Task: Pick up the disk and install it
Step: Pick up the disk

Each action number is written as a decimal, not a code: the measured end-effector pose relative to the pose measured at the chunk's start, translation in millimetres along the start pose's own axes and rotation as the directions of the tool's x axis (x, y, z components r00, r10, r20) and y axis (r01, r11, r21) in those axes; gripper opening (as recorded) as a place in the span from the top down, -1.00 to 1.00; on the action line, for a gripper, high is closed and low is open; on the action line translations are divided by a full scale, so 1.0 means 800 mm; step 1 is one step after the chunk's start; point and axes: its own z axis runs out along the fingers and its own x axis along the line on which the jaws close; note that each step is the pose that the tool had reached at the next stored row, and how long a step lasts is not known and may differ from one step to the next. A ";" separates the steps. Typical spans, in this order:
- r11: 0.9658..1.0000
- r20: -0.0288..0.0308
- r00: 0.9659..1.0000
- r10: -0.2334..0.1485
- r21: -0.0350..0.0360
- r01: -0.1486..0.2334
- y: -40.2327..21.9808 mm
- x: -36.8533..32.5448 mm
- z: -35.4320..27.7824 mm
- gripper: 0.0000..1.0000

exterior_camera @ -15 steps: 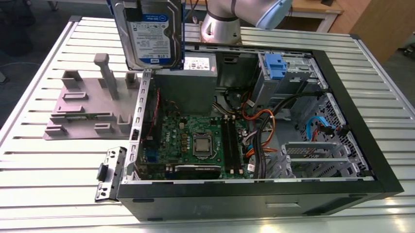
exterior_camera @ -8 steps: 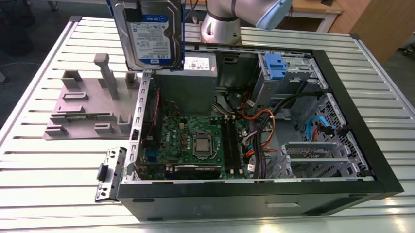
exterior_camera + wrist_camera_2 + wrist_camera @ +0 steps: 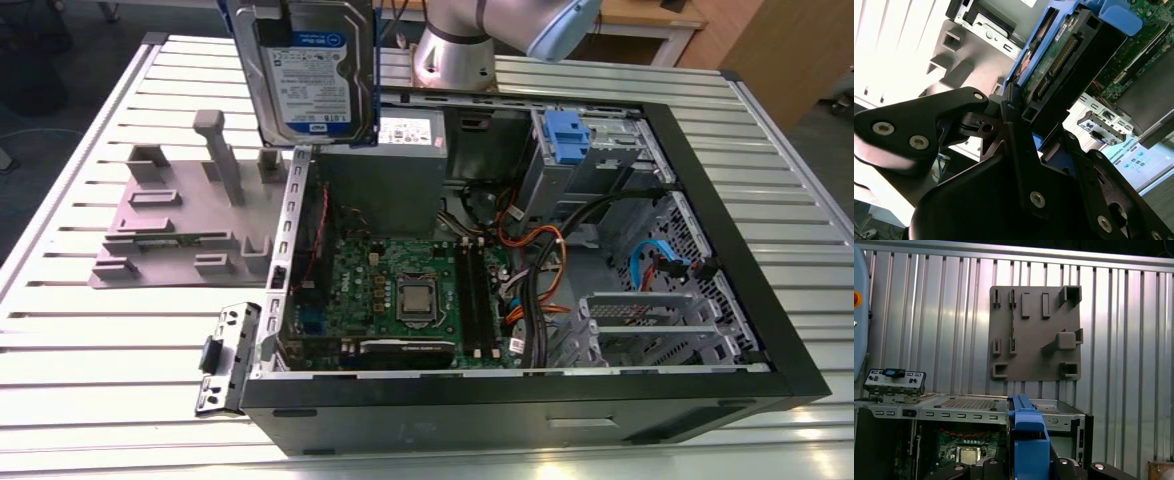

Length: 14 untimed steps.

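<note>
one flat rectangular silver metal disk with white-and-blue label and blue plastic bracket [image 3: 310,75] is off the table, held upright in the air above the open black computer case [image 3: 747,330], over its wall on the side facing the grey plastic stand with upright posts [image 3: 180,225]. black gripper [image 3: 1029,466] has its fingers [image 3: 1013,125] clamped narrow on the disk's bracket edges. the disk's circuit-board face shows in the second wrist view. stand sits just beside the case on the slatted metal table [image 3: 80,340]. green motherboard [image 3: 400,290] lies inside the case, below the disk.

A robotics lab: an opened computer case [image 3: 534,398] on a slatted metal table [image 3: 80,340].
</note>
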 end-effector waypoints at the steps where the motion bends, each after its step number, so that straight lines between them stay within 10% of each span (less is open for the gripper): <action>1: 1.000 0.000 1.000 0.000 0.000 0.000 0.0000 0.0002 0.0000 0.27; 14: 1.000 -0.015 1.000 0.001 -0.001 -0.001 0.0002 0.0068 0.0005 0.27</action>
